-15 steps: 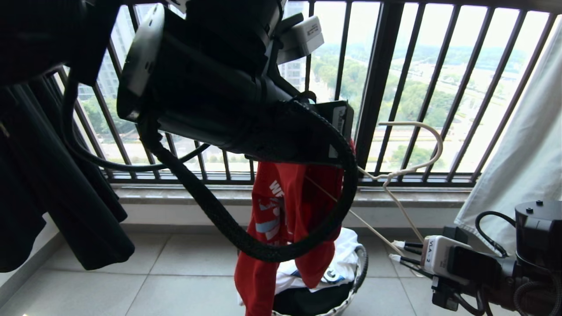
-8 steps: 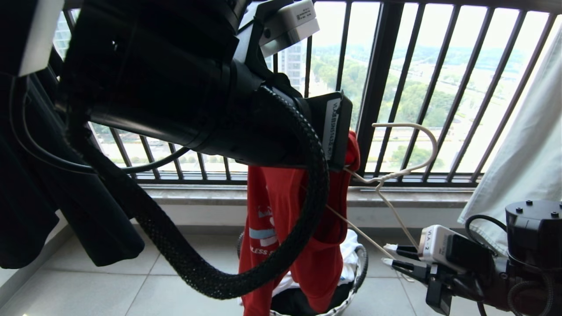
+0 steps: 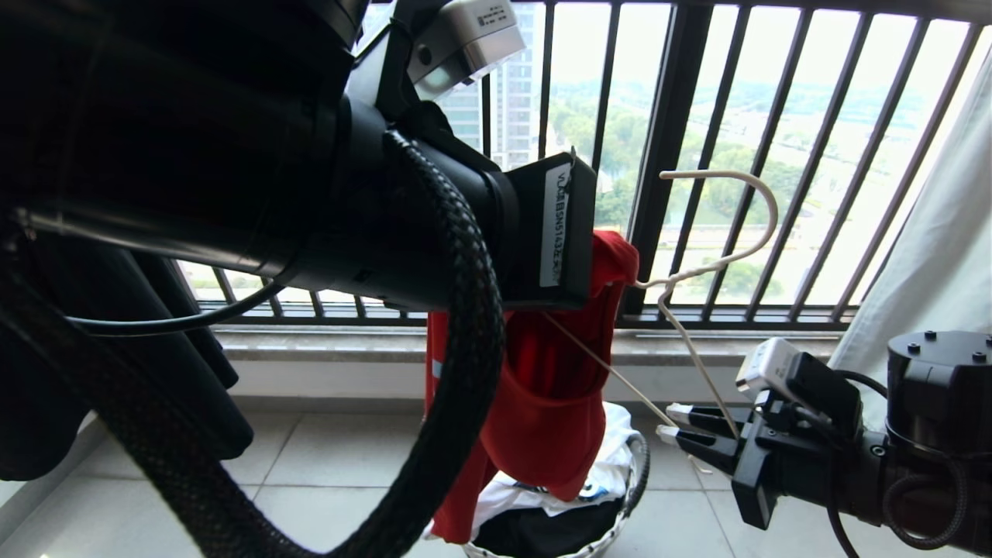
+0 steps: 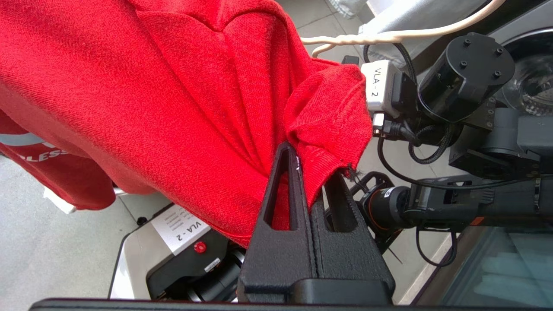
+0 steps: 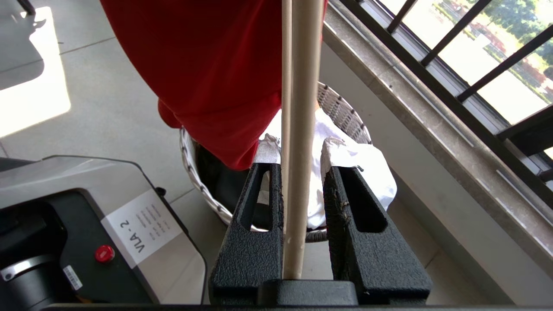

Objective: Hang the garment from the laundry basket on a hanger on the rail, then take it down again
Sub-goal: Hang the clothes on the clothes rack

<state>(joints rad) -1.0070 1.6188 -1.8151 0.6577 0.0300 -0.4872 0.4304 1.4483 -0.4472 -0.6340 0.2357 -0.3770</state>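
Pale grey floor tiles [image 3: 325, 465] run up to a stone sill beneath a dark vertical-barred balcony railing [image 3: 666, 155], with trees and towers beyond the glass. On the tiles stands the small round laundry basket with its white-and-dark woven rim [image 5: 345, 116]; inside lie crumpled white cloth [image 5: 363, 160] and something dark beneath it, though what that dark piece is I cannot make out.

Above the basket hangs the red short-sleeved T-shirt [image 3: 554, 387], its hem dangling just over the rim. The left gripper [image 4: 309, 172], raised high in front of the railing, has its fingers clenched on a bunched fold of the shirt's fabric. The thin white wire hanger [image 3: 728, 232] sits beside the shirt, hook upward, one leg running into the red fabric. The right gripper [image 5: 302, 172], low at the right, holds the hanger's lower wire loosely between its fingers, with a gap on one side. A white curtain [image 3: 930, 232] hangs at the far right, and dark clothing [image 3: 46, 387] hangs at the left.
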